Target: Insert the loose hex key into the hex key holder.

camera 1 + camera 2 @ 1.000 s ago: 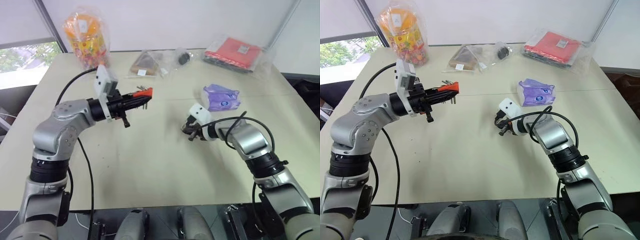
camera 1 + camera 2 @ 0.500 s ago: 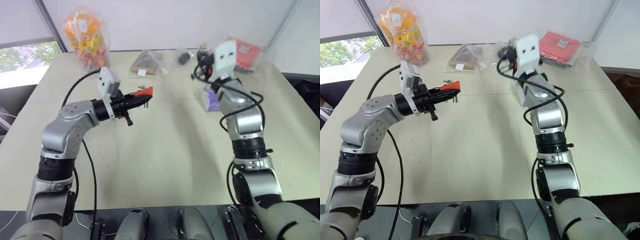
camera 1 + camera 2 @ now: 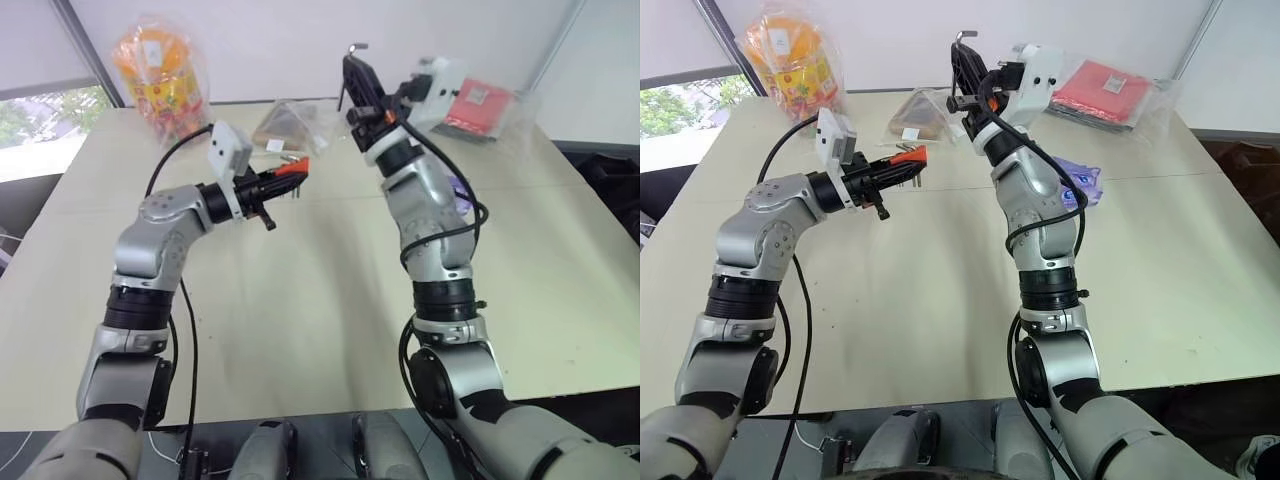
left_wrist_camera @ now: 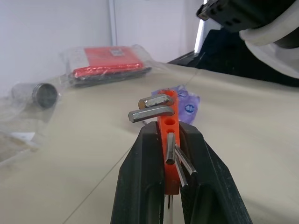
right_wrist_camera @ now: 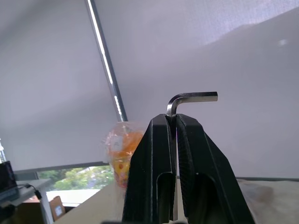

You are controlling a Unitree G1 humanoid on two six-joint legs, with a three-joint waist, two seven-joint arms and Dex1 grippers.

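Two grasps are complete: left claw (image 3: 283, 186) pinches the small red-orange plastic hex key holder (image 4: 168, 140); right claw (image 5: 173, 122), above it, pinches the thin grey L-shaped hex key (image 5: 190, 100). Insertion remains.

No readable text, white labels on packets (too small)

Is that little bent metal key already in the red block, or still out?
Out. The loose hex key is pinched in the raised right tool, apart from the hex key holder.
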